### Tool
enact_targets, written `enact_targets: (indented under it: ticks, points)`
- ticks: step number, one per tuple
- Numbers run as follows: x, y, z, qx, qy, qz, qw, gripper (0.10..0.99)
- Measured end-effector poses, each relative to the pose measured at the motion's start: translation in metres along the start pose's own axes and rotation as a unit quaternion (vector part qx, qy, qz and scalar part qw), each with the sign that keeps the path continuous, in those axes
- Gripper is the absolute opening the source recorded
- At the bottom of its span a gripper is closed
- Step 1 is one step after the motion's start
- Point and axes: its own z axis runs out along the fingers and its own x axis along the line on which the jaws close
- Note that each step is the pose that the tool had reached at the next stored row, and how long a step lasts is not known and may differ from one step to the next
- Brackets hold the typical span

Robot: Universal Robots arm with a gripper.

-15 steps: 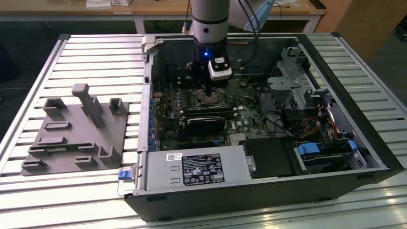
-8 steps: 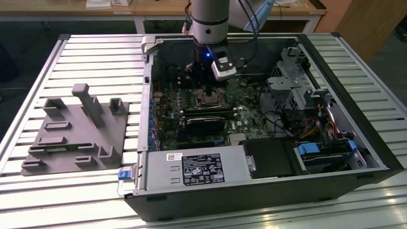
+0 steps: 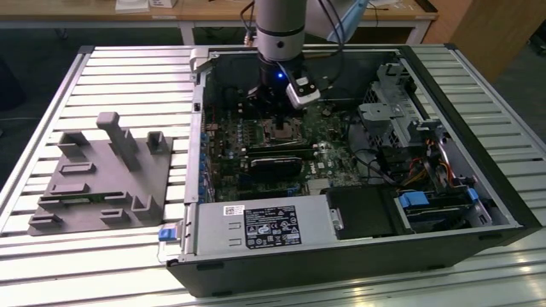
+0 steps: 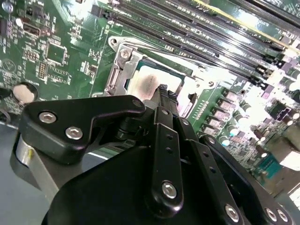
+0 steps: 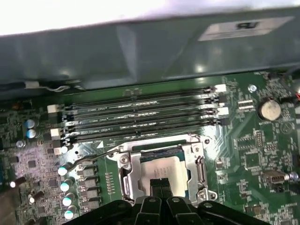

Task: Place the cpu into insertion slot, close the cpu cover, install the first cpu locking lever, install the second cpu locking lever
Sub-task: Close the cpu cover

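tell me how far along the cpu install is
Done: the pale silver square cpu sits in the silver-rimmed square insertion slot, and the grey metal cpu cover frame looks lowered around it. In hand: the shut black gripper sits over the chip's face, holding nothing. Left: both locking levers; whether either is latched is unclear.

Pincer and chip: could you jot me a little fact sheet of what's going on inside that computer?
pincer: shut, tips down on the cpu
cpu: pale square, lying in the slot
cover: metal frame lying flat around the cpu
board: green, long black memory slots beside the cover
case: open, on a slatted table
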Motion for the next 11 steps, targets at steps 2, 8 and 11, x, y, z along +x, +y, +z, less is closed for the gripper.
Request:
enact_targets:
  ticks: [2, 8, 11]
  points:
    - [0.0028, -0.0010, 0.0002, -0.0002, 0.0000, -0.004, 1.0000, 0.106]
    - [0.0166, -0.0034, 0.0016, -0.0004, -0.0001, -0.006, 1.0000, 0.106]
    - [0.0210, -0.0039, 0.0038, -0.0008, -0.0001, -0.009, 1.0000, 0.106]
